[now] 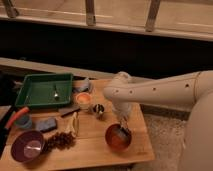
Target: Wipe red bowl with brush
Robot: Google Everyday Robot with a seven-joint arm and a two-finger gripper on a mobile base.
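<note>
The red bowl (118, 138), glossy orange-red, sits near the front right corner of the wooden table (90, 150). My gripper (121, 128) reaches down from the white arm into the bowl's upper right part. A small brush with a pale greyish head (120, 132) shows inside the bowl just under the gripper, seemingly held by it. The brush's dark part is mostly hidden by the gripper.
A green tray (44, 91) with a spoon stands at the back left. A purple-maroon bowl (26, 146), grapes (60, 141), a banana (74, 124), a pale-orange cup (83, 101), a small dark can (98, 109), a blue sponge (46, 124) and an orange-handled tool (16, 116) lie on the table's left half.
</note>
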